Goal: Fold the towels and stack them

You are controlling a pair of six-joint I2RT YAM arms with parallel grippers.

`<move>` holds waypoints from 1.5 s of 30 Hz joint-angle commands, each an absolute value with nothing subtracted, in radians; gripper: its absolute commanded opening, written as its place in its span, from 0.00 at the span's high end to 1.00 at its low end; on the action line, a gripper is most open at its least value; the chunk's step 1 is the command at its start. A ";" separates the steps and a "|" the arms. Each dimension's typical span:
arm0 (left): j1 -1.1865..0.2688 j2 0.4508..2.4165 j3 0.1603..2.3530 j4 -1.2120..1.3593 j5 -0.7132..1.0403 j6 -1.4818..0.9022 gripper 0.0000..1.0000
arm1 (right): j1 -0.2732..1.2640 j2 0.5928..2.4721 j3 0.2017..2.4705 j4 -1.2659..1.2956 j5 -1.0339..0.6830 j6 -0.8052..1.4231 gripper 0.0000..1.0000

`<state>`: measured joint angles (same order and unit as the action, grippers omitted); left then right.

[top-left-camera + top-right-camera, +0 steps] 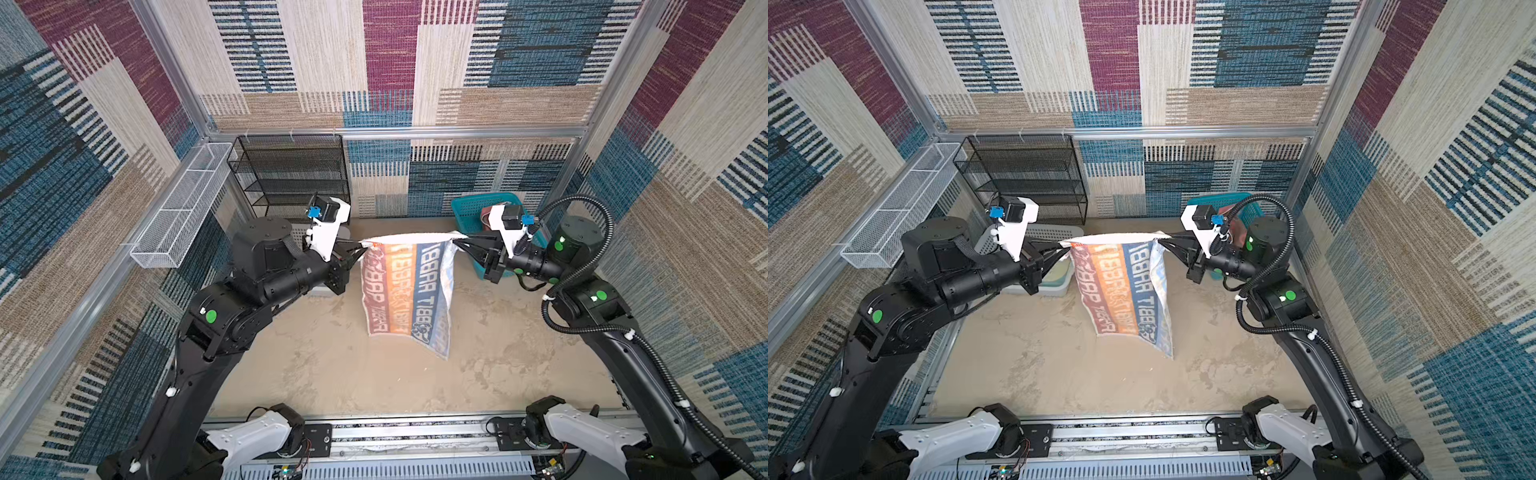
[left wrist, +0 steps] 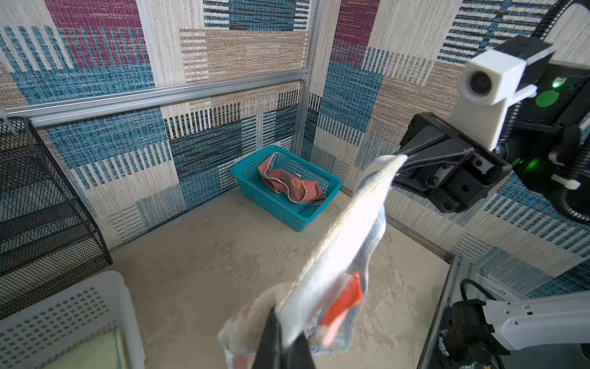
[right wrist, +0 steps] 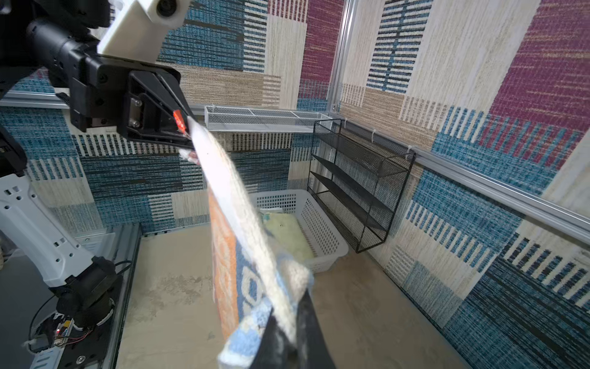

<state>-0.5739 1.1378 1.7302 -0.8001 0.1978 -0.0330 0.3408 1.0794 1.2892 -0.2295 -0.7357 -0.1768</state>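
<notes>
Item inspected: the lettered towel (image 1: 405, 291), orange and blue striped, hangs over the middle of the table (image 1: 311, 374). Its top edge is taut and runs left to right. The left gripper (image 1: 362, 246) is clamped on the left upper corner and the right gripper (image 1: 458, 240) on the right upper corner, neither arm nearer. Contact between lower edge and table: cannot be determined. Judgement: laying it flat needs both arms lowering together.

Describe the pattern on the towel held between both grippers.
The towel has orange and blue bands with white lettering, clearest in a top view.
</notes>
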 commanded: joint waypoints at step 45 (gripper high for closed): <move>-0.535 1.918 1.784 -0.498 -0.641 0.153 1.00 | 0.302 1.663 1.197 -0.114 0.091 -0.534 0.89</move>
<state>-0.5518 1.9381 1.8015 -0.5053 -0.4294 0.1493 0.3134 1.6886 1.2240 -0.0647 -0.0853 -0.5053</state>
